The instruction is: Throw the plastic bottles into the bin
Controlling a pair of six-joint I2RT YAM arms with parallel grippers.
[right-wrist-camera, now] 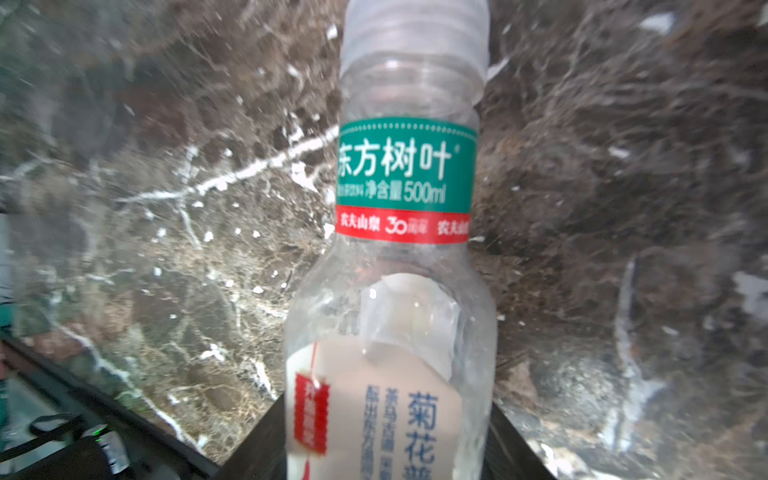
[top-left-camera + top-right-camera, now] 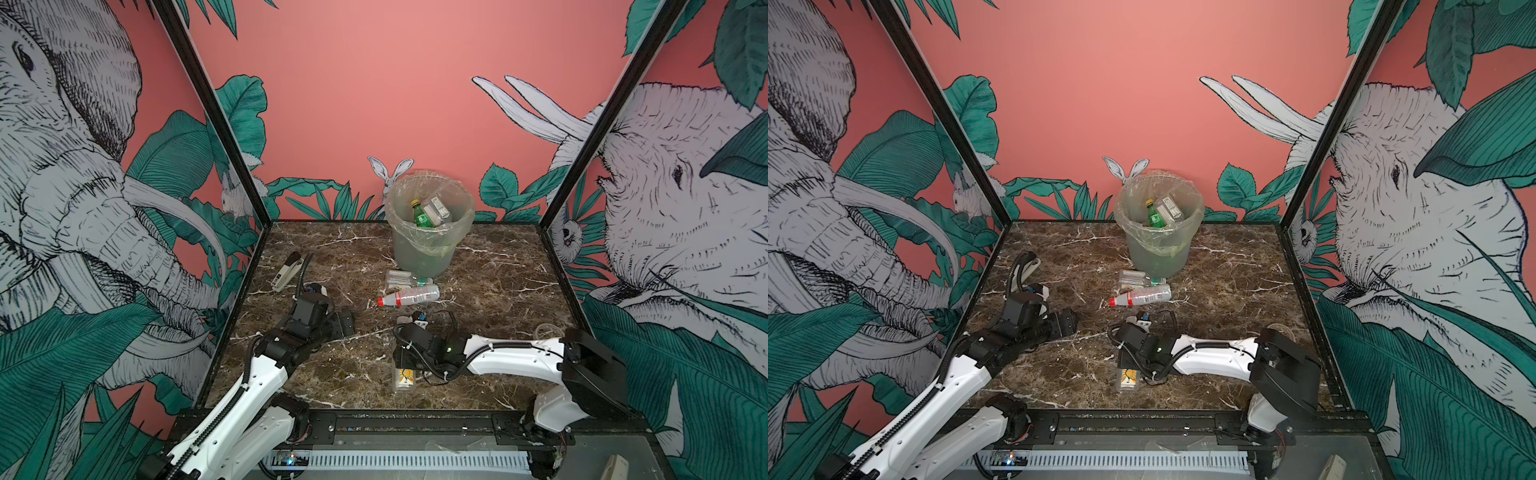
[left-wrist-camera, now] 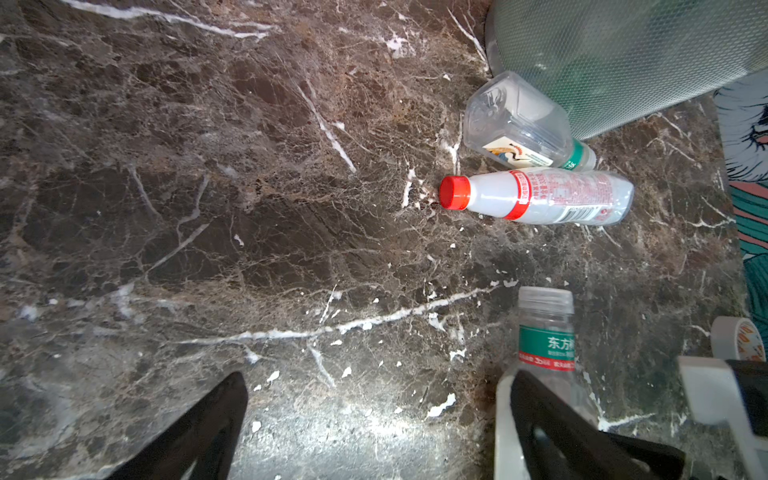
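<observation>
Clear plastic in my right gripper: I'm pinching the tea bottle, jaws pressing on both sides of its body, pale cap pointing toward the bin. It's lying toward the worktop's front edge, about mid-width. Can't tell whether it's off the surface yet. My left gripper is hanging spread wide, holding nothing, left of centre.

Progress, judging: the bin is sitting at the middle of the back edge, showing a green bottle and a clear labelled bottle inside. More may be lying underneath, hidden. Left to do: the one I'm gripping, plus a red-capped bottle and a square clear bottle, lying side by side just in front of the bin's foot. So three remaining, roughly mid-task.

Surface: brown marble-look worktop, white veins, glossy. The stapler is lying near the left edge, the tape roll near the right edge; I'm binning neither. Room: pink walls with an elephant-and-leaf mural, black frame posts at the back corners.
</observation>
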